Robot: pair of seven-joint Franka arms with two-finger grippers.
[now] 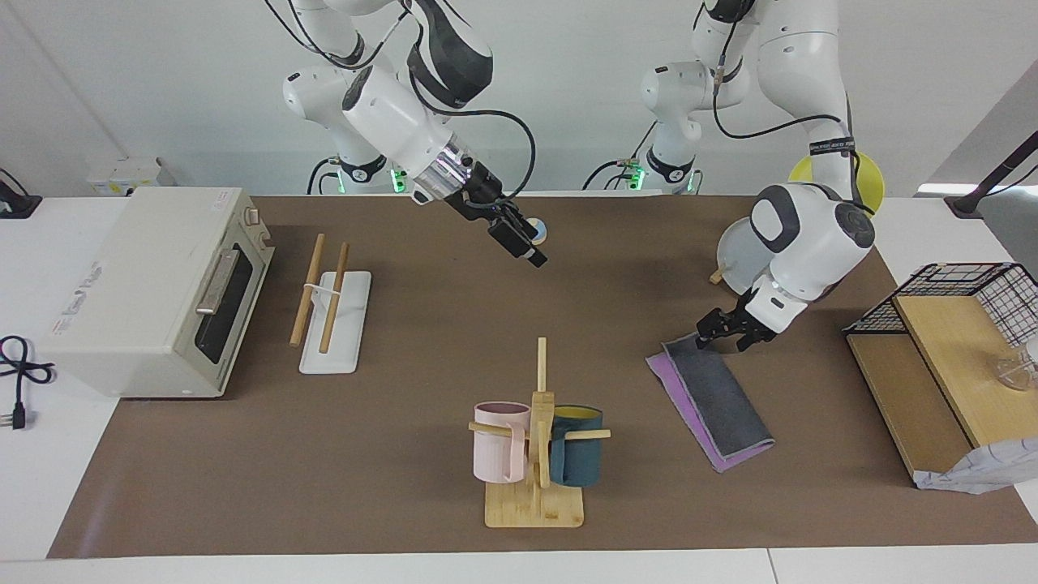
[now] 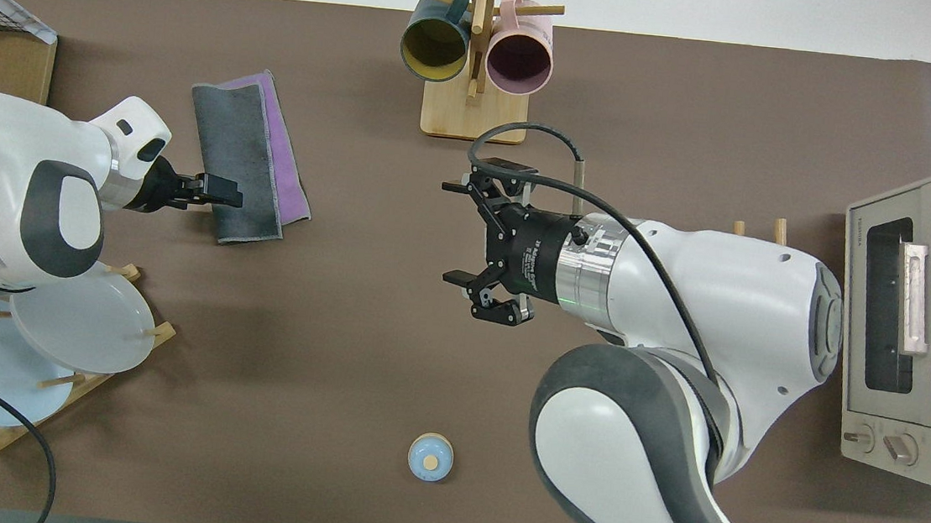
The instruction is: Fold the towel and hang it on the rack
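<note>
Towel (image 1: 712, 397): folded, flat on the mat, toward the left arm's end.
Handling: soft, light, limp; pinch both layers at one short edge.
Left gripper (image 1: 724, 335): unclenched, empty, beside the towel's robot-side end.
Right gripper (image 2: 485, 251): spread wide, moving slowly mid-table.
Rack (image 1: 328, 312): well apart, beside the toaster oven (image 1: 158, 288).

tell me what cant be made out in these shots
- Rack: overhead view, the right arm covers all but two rod tips.
- Plates: facing view, the left arm hides most of them.
- Patterned cloth: cut off by the edge in both views.
- Left gripper: whether it touches the towel cannot be told.
</note>
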